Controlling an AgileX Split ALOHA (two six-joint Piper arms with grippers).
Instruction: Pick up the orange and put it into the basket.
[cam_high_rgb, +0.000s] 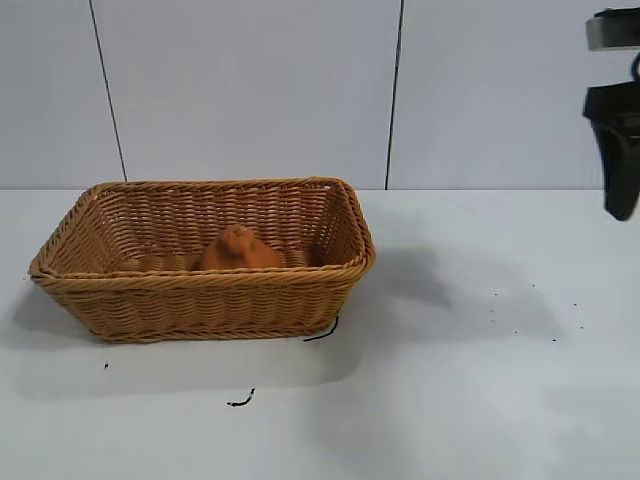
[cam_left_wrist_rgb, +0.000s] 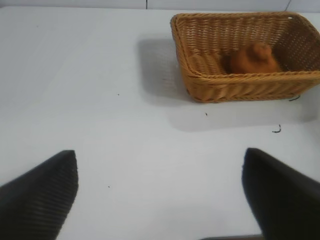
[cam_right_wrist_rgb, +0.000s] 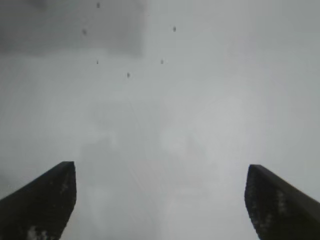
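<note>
**Orange at rest inside the wicker basket, both grippers clear**

The orange, a dull-orange fruit with a bumpy knob on top, lies on the floor of the basket, near the middle of the interior and close behind the near wall, whose braided rim hides its lower half in the exterior view. The left wrist view confirms the position: the orange sits enclosed by the flared woven walls of the basket, touched by neither arm. Judged from this arrangement, the placement is complete and nothing remains but to keep the arms away.

The basket stands on the white table, toward the left of the exterior view, casting a soft shadow to its right. A few small dark scraps lie on the table just in front of it.

The right gripper hangs high at the right edge of the exterior view, well apart from the basket; its own camera shows the right gripper with fingers spread wide and only bare table between them, a posture consistent with a release and retreat. The left gripper does not appear in the exterior view; its wrist camera shows its fingers likewise spread and empty, looking at the basket from a distance, apparently parked.
</note>
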